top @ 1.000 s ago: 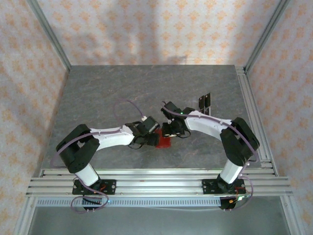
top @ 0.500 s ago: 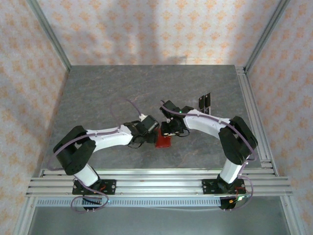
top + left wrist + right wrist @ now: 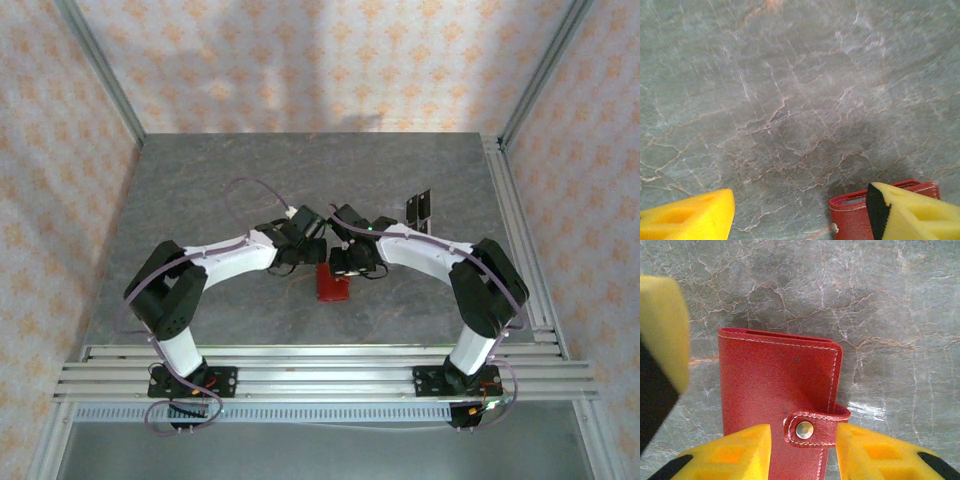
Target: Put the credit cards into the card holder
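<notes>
Scene: small square red leather wallet (image 3: 770,375) closed, flat on grey marble-patterned table (image 3: 890,300) | left gripper (image 3: 801,205): jaws apart, empty | right gripper (image 3: 802,432): jaws apart astride snap tab (image 3: 815,437), holding nothing

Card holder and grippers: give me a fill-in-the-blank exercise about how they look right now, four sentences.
1. The card holder is ____ in colour.
2. Its snap tab is fastened, so it is ____.
3. The right gripper has that tab ____ its fingers.
4. The credit cards lie on the table on the ____ arm's side.
Missing words: red; closed; between; right.
</notes>
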Tool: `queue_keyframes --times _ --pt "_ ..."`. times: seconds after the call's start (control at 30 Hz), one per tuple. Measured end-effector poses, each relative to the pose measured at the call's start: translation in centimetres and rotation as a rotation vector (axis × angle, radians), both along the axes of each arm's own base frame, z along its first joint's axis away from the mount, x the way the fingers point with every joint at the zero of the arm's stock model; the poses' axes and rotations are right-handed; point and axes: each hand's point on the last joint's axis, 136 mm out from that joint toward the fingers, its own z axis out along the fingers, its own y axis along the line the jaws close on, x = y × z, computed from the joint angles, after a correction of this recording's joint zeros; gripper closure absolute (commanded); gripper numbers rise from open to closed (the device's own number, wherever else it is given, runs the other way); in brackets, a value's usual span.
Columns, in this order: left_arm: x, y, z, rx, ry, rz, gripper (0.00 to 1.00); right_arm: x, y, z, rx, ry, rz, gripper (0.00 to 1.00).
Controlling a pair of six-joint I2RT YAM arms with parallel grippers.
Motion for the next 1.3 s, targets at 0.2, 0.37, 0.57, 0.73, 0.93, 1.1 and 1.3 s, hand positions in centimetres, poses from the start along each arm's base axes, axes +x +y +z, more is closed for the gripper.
queue_keyframes --times 0.2,0.37,0.57,0.73,0.93,1.1,1.3 --pt "-0.3 -0.1 -1.1 0.001 0.032 -0.008 0.29 -0.1 -0.1 0.0 -0.003 0.003 0.0 0.63" --pt "-0.4 0.0 -2.1 0.019 0.052 -0.016 0.29 -0.4 -0.2 -0.1 -0.013 0.013 0.006 0.64" --pt "-0.7 0.3 -3.8 0.049 0.088 -0.019 0.3 -0.6 0.1 -0.1 -0.016 0.007 0.017 0.64" --pt "-0.7 0.3 -3.8 0.05 0.087 -0.021 0.3 -0.3 0.1 -0.1 -0.016 -0.005 0.011 0.66" --pt "-0.7 0.3 -3.9 0.049 0.085 -0.021 0.3 -0.3 0.2 -0.1 -0.014 -0.006 0.011 0.68" --pt "-0.6 0.3 -4.0 0.048 0.082 -0.02 0.3 -0.2 0.2 -0.1 -0.016 -0.005 0.012 0.69" --pt "-0.7 0.4 -4.1 0.048 0.08 -0.019 0.3 0.4 0.7 -0.2 -0.017 -0.012 0.019 0.76"
